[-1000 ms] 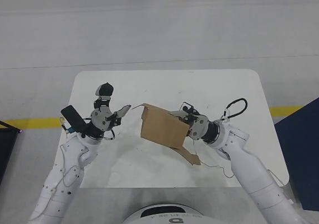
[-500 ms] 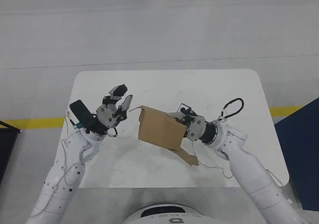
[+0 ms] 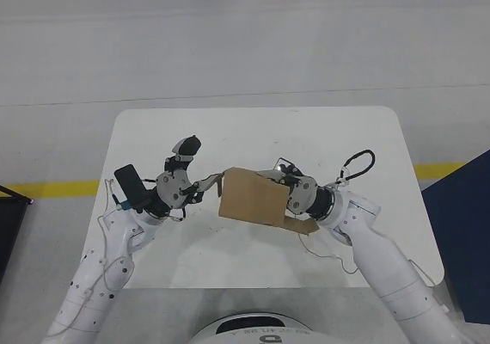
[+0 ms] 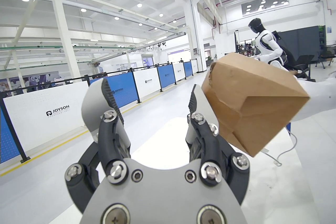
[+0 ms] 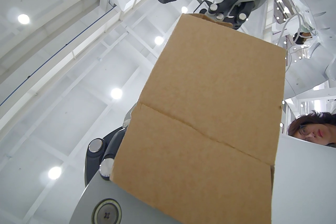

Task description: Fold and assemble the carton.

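We log a left arm [image 3: 107, 267] and a right arm [image 3: 382, 249]: smooth white shells, dark grey wrist collars. On the left wrist we note a black box [image 3: 129, 182]. Left gripper [image 4: 149, 93]: we see a grey metal base, black links, silver hex and slotted screws, and white fingers [image 4: 90, 104] lined with black ribbed pads [image 4: 111, 99]. Right gripper [image 3: 283, 182]: we list a grey plate, black links, round silver studs. A black cable loop [image 3: 365, 154] rises by the right forearm.
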Robot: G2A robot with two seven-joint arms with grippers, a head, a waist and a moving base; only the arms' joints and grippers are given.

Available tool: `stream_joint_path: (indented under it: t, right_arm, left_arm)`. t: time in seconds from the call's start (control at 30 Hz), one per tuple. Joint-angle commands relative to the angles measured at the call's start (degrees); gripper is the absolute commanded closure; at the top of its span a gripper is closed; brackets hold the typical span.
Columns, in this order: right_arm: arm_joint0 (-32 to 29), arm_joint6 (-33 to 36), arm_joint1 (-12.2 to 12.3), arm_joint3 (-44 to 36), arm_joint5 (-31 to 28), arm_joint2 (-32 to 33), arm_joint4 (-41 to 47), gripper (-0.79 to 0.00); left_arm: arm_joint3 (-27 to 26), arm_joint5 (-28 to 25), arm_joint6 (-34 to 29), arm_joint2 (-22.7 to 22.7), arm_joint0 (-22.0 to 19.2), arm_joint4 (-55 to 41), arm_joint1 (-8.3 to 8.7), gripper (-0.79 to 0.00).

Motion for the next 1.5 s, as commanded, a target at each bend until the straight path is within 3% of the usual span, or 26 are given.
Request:
stream_joint_path:
  t: [0.0, 0.3, 0.83, 1.23, 1.47]
  right_arm:
    - [-0.1, 0.0, 0.0, -0.1, -0.1, 0.3, 0.4, 0.0]
    - [-1.0, 0.4, 0.2, -1.0, 0.6, 1.6, 2.0, 0.0]
    - [-0.7, 2.2, -0.1, -0.4, 4.4, 0.6, 6.2, 0.0]
    - [0.0, 3.9, -0.3, 1.0, 7.9, -0.2, 10.3, 0.0]
    - [0.6, 3.3, -0.5, 1.7, 8.4, -0.8, 10.3, 0.0]
  left_arm:
    - [0.5, 0.5, 0.6, -0.3, 0.1, -0.3, 0.03, -0.68]
    - [1.4, 1.0, 1.2, -1.4, 1.0, -1.0, 0.25, -0.683]
    - [-0.8, -1.6, 0.5, 3.0, -1.4, -1.7, -0.17, -0.683]
    - [-1.5, -2.0, 1.2, 4.0, -2.0, -1.5, -0.18, -0.653]
    - [-2.4, -2.2, 0.7, 4.6, -2.1, -1.5, -0.18, -0.597]
